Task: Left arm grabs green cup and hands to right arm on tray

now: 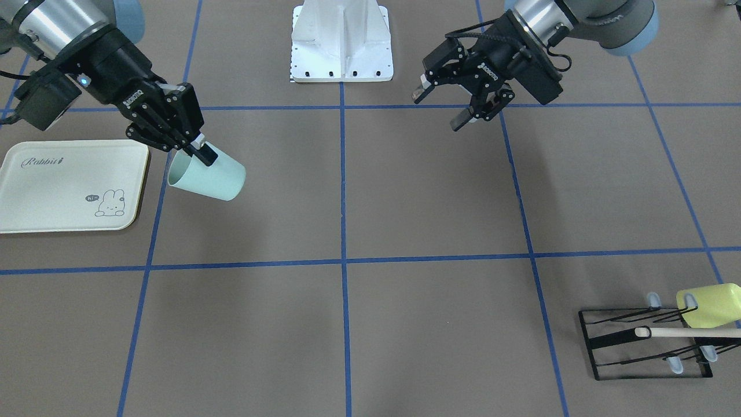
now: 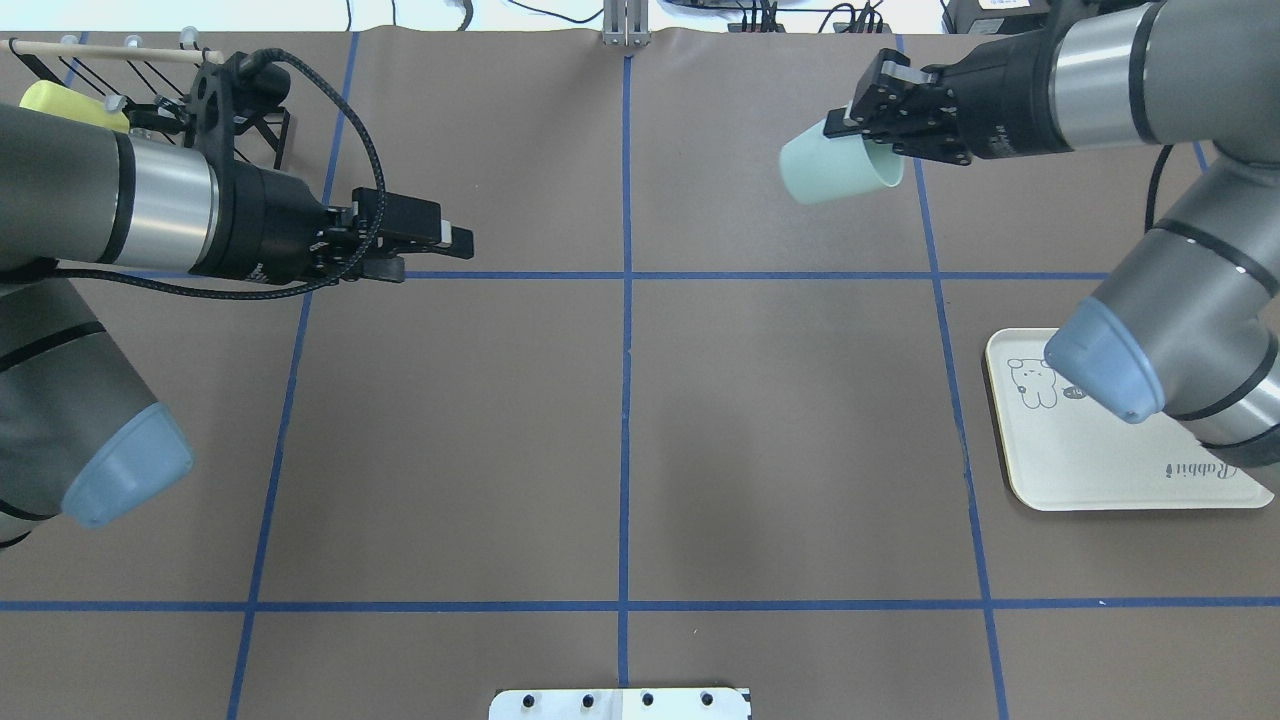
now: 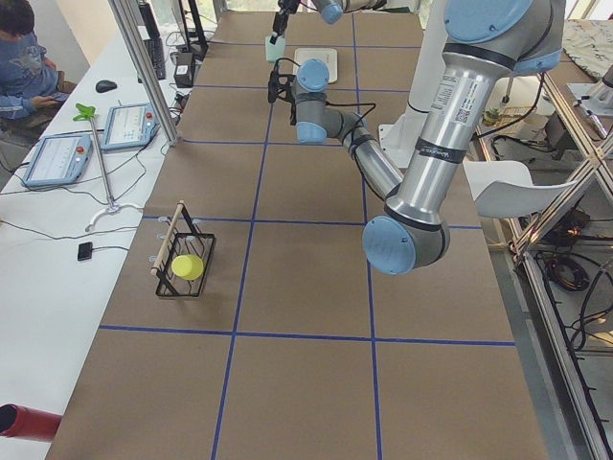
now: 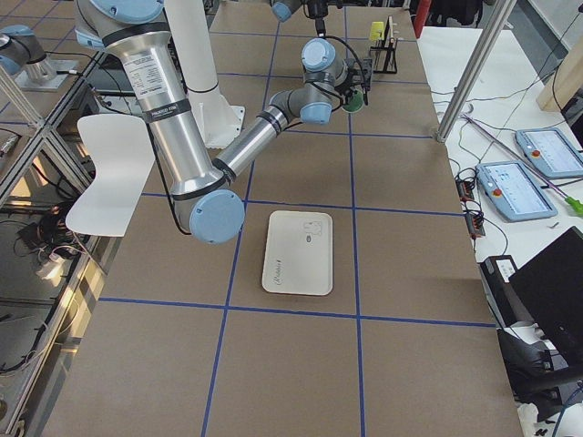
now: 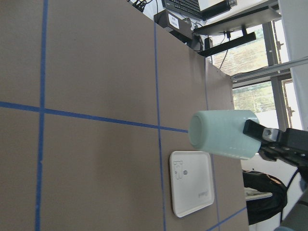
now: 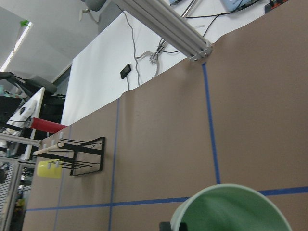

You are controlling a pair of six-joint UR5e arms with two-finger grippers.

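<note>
Filling the bottom edge of the right wrist view is the open mouth of the green cup (image 6: 231, 209), so close that only its rim and inner wall show. That closeness follows from the grip: the right gripper (image 1: 200, 152) is clamped on the rim itself, and as far as the front view shows, one finger lies along the outer wall while the other is hidden, probably inside. Pinched by the lip alone, the cup hangs tilted, nearly on its side, with its mouth toward the wrist and its closed base pointing to the middle of the table (image 1: 370, 202). It is in the air, touching nothing but the fingers. It sits off the inner side of the tray (image 1: 58, 185), not over it, and both the front and overhead views place it toward the centre from the tray's edge. Such a rim hold leaves the base free, which should suit setting it down, though the wrist would first need to turn the cup upright. Well apart across the table, the left gripper (image 1: 440, 108) has its jaws spread with nothing between them, so the hand-over appears done and only the placing remains. Farthest out, at the left arm's end, a black wire rack (image 1: 642, 341) carries a yellow-green cup (image 1: 709, 304).
</note>
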